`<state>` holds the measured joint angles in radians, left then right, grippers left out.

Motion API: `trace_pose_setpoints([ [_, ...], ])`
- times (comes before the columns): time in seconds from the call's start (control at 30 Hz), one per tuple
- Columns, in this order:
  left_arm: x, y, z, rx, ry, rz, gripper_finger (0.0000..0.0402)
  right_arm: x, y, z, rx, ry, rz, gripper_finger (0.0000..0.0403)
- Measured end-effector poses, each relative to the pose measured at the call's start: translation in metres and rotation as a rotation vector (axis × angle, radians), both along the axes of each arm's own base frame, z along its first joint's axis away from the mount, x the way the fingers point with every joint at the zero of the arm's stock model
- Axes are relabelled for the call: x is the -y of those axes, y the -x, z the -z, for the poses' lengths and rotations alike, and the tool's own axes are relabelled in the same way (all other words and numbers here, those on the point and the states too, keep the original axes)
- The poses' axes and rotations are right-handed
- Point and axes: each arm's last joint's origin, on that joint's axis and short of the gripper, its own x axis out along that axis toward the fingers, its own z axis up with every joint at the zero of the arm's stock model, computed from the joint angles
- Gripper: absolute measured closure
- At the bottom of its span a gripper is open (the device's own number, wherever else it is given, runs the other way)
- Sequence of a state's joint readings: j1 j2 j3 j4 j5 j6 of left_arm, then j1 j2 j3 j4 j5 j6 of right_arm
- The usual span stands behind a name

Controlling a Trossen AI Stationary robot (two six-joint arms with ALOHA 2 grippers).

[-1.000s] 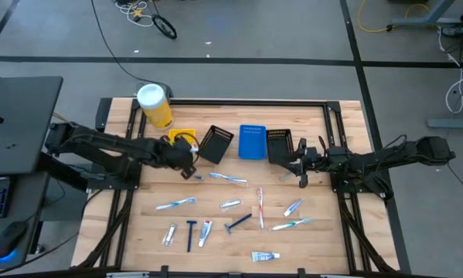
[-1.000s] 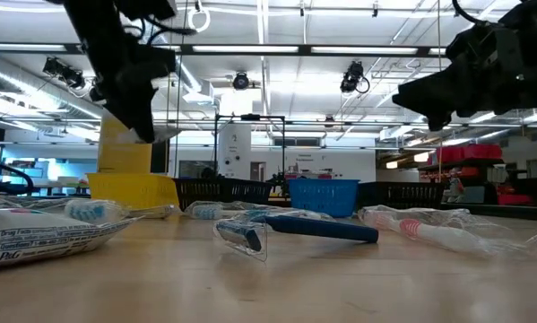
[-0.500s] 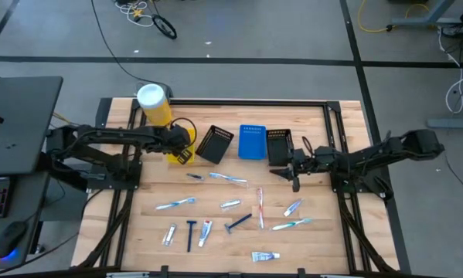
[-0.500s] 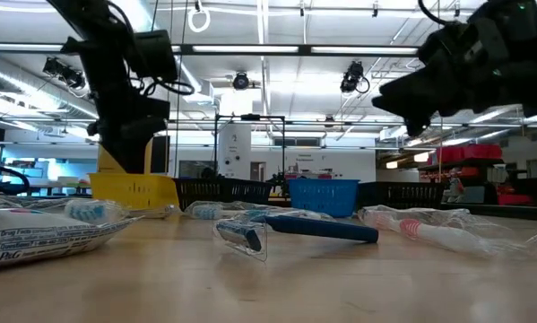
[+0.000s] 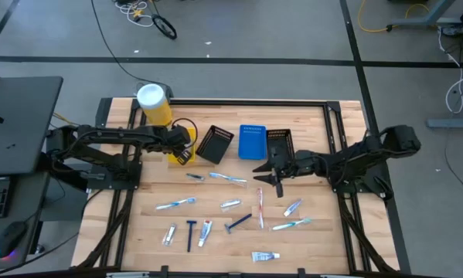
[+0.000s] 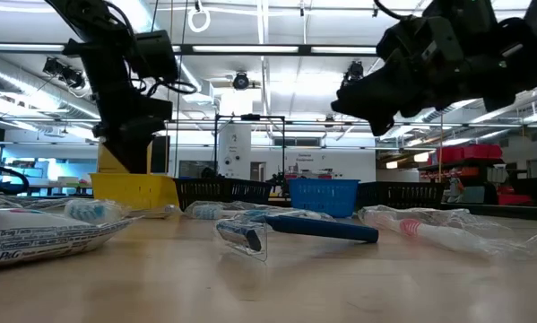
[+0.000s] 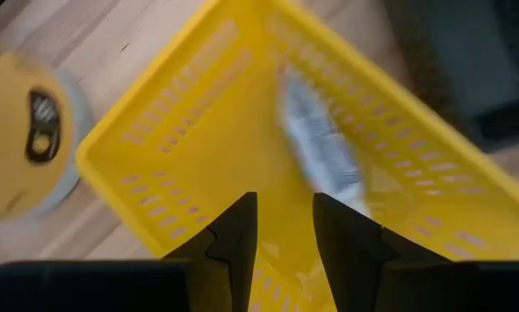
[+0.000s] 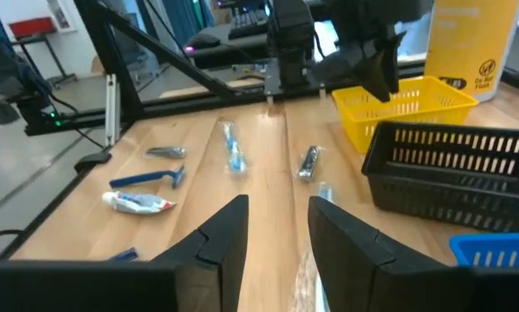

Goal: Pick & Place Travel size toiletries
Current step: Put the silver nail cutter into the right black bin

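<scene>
Hovering over the yellow bin [image 7: 242, 147], left pincer [image 7: 283, 227] open and empty, small silver tube [image 7: 315, 143] lying in the bin right below it, right pincer [image 8: 274, 227] open above toiletries [image 5: 233, 205] scattered on the counter [image 5: 316, 232].

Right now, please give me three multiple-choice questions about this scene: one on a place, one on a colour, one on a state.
1. Where is the left gripper?
A. over the yellow bin
B. over the blue bin
C. at the table's front edge

2. What colour is the bin between the two black ones?
A. yellow
B. blue
C. red

3. How are the right gripper fingers?
A. shut on a razor
B. open, holding nothing
C. shut on a tube

Answers: 1 A, its wrist view looks straight into that bin; 2 B, the high view shows it blue; 3 B, its wrist view shows an empty gap.
</scene>
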<state>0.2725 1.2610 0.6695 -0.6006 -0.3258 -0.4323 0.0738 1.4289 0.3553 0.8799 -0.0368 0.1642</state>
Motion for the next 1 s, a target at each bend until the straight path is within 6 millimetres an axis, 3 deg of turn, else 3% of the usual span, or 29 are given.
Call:
trace_pose_setpoints([
  [0.17,0.007,-0.016,-0.023,0.053,-0.003,0.137,0.0280,0.000,-0.006,0.007,-0.031,0.002,0.000,0.0272],
  [0.37,0.034,-0.033,-0.044,0.087,-0.044,0.421,0.0281,0.000,-0.006,0.011,-0.053,0.004,0.001,0.0272],
  [0.5,0.056,-0.035,-0.042,0.069,-0.053,0.592,0.0279,0.000,-0.006,0.011,-0.053,0.019,-0.003,0.0272],
  [0.77,0.087,-0.044,-0.033,0.123,0.053,0.629,0.0248,0.000,-0.006,0.012,-0.060,0.027,-0.005,0.0272],
  [1.0,0.103,-0.063,0.000,0.022,0.094,0.781,0.0211,0.000,-0.005,0.016,-0.108,0.030,-0.005,0.0272],
])
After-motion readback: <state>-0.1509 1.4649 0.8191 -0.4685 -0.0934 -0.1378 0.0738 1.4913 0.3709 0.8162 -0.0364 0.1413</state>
